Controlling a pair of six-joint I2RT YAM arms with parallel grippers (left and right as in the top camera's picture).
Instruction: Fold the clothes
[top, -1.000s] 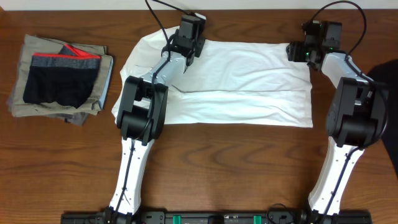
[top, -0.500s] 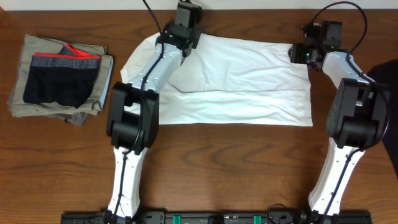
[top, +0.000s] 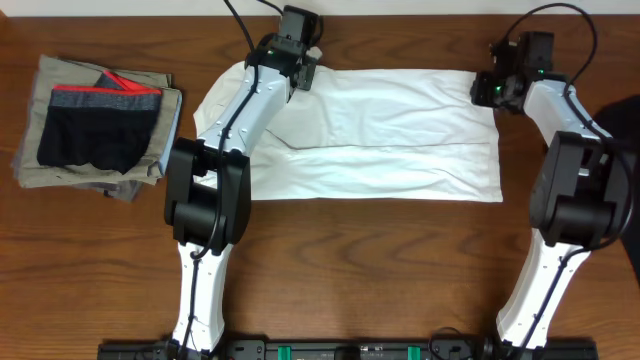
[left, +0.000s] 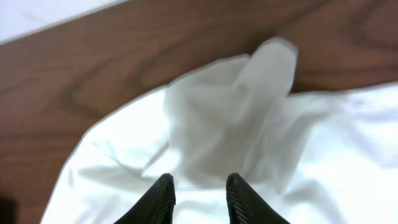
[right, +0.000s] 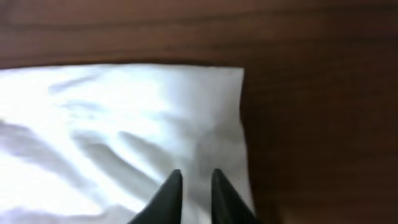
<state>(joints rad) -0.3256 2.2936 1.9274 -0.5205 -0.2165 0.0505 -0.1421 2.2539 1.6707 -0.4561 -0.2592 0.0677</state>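
Shows the white T-shirt (top: 390, 130) spread flat across the far middle of the tabletop (top: 350, 260), folded into a long band. Holds the left tool (left: 200, 180) just above the bunched sleeve at the shirt's far left corner, fingers apart, cloth beneath them. Holds the right tool (right: 195, 177) at the far right corner, fingers nearly together; cannot tell whether clamped on cloth. Shows a khaki-grey pile (top: 100, 170) at the left, black shorts (top: 95, 140) on top.

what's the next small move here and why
Probably close the right fingers on the white shirt at its far right corner: they sit almost closed there, while the left fingers stand apart just over its bunched sleeve at the far left corner.
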